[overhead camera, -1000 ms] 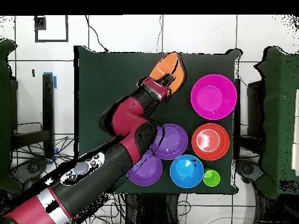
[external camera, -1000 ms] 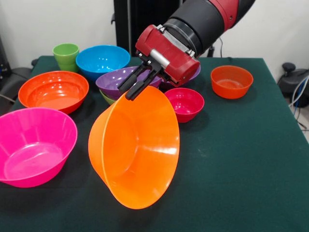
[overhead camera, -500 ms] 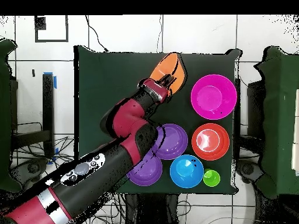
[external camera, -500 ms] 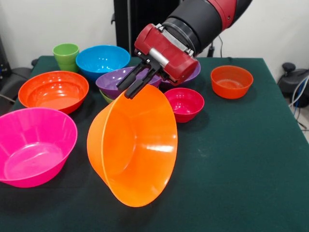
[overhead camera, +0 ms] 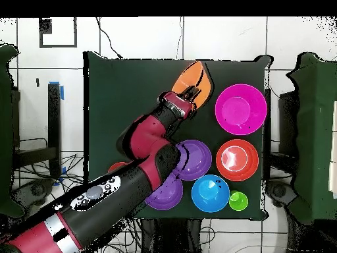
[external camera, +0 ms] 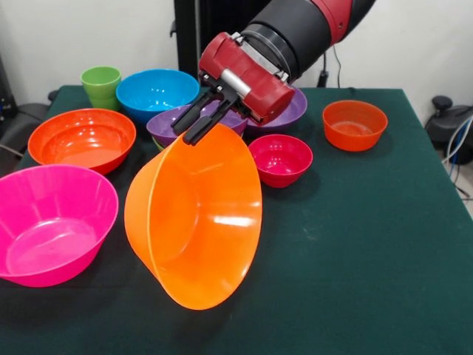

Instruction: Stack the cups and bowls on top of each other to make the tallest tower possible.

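i have the big orange bowl (external camera: 194, 218) tipped on its side, mouth toward the camera, hanging from its upper rim where my gripper (external camera: 194, 127) has its fingers (external camera: 208, 127) clenched on it. in the camera's view, left of the fingers and nearer sits the pink bowl (external camera: 50, 222); beyond it the red-orange bowl (external camera: 81, 138). right of the fingers in that view is the small magenta bowl (external camera: 280, 159). just behind the fingers stands the tower (external camera: 177, 126), purple on green. farther back are the blue bowl (external camera: 157, 92), the cup (external camera: 101, 85), and the small orange bowl (external camera: 355, 124).
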Action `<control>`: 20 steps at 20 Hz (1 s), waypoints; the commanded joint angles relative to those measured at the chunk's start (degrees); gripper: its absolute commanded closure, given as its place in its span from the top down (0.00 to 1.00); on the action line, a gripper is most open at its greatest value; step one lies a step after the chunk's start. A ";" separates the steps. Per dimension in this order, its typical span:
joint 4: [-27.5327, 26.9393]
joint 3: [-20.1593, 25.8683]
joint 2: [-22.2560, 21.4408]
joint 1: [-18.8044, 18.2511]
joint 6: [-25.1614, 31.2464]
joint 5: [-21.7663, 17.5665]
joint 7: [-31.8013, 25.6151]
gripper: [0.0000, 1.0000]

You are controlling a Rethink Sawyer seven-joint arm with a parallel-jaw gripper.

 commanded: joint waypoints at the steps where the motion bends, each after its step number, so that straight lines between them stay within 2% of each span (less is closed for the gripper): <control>1: 1.17 9.44 4.98 1.45 -2.12 1.24 9.03 0.00; 8: 0.64 8.97 7.85 1.99 -3.96 3.84 9.04 0.00; 20: -0.05 8.88 10.35 2.16 -5.74 5.54 9.33 0.00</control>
